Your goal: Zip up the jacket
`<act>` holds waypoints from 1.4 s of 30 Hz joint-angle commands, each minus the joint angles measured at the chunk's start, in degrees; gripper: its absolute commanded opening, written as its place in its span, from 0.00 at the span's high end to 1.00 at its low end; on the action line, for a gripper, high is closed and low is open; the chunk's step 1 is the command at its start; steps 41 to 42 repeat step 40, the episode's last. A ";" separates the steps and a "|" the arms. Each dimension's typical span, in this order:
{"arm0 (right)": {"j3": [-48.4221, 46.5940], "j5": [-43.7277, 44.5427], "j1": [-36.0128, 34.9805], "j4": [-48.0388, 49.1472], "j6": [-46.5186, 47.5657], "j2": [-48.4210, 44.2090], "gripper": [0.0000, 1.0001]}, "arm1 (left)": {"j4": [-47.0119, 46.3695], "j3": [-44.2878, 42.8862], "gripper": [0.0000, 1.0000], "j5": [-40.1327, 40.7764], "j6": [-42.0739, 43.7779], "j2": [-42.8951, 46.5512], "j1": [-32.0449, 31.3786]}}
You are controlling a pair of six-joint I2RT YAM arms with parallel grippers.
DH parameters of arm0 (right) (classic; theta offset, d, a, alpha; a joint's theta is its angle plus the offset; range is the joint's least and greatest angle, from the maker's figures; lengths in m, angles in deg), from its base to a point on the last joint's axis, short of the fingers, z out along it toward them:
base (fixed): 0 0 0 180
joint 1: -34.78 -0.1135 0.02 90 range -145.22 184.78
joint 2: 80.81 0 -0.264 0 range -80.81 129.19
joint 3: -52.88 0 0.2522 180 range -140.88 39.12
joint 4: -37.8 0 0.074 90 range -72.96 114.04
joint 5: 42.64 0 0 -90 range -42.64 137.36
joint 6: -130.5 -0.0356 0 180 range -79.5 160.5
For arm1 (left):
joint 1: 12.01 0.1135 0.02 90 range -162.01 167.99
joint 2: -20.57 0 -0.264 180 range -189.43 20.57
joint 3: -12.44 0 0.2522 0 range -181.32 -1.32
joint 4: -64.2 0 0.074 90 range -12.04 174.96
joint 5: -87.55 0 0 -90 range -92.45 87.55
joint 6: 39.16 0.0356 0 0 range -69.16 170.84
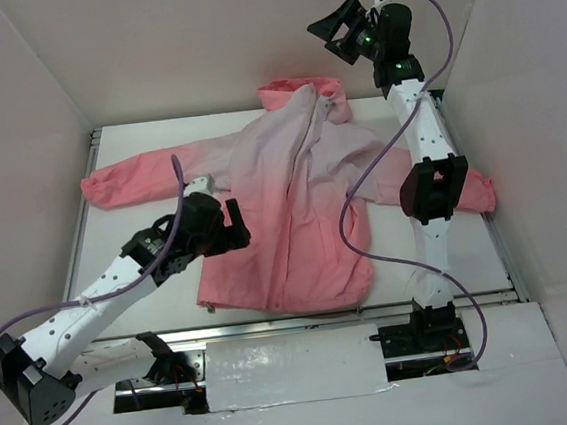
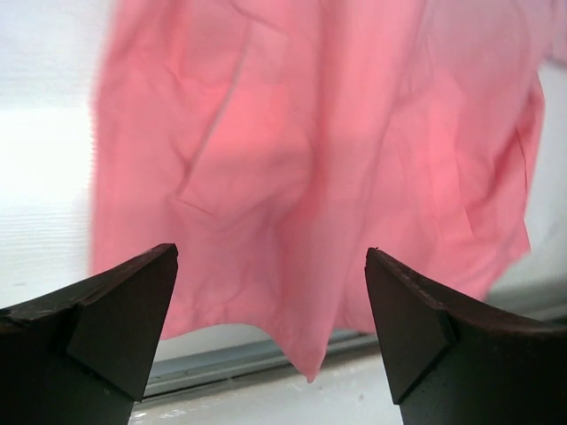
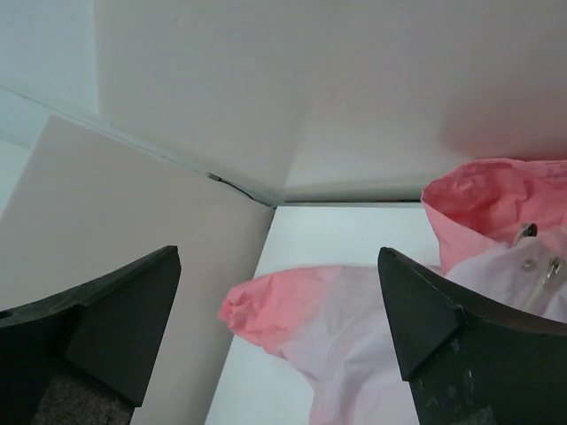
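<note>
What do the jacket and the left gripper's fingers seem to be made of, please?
The jacket looks like thin woven synthetic, perhaps nylon: mostly matte, finely creased, with light glowing through it in the left wrist view. The fingers of the left gripper look like hard black plastic, matte, with crisp faceted edges; the exact plastic is unclear.
</note>
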 commanded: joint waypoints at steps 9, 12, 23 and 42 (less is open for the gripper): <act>18.10 16.03 -4.05 -40.36 20.07 -41.58 0.00 | 28.63 -30.17 0.01 29.83 2.13 -1.26 10.75; 28.39 23.76 -5.63 -48.20 22.45 -55.50 0.00 | 30.66 -34.31 0.01 32.48 4.67 -0.13 13.12; 41.95 34.77 -6.69 -68.95 22.81 -87.86 0.00 | 32.59 -28.78 0.01 31.44 3.46 8.22 13.65; 45.12 37.06 -7.31 -71.17 21.22 -94.21 0.00 | 36.82 -23.94 0.01 34.16 2.40 17.63 13.65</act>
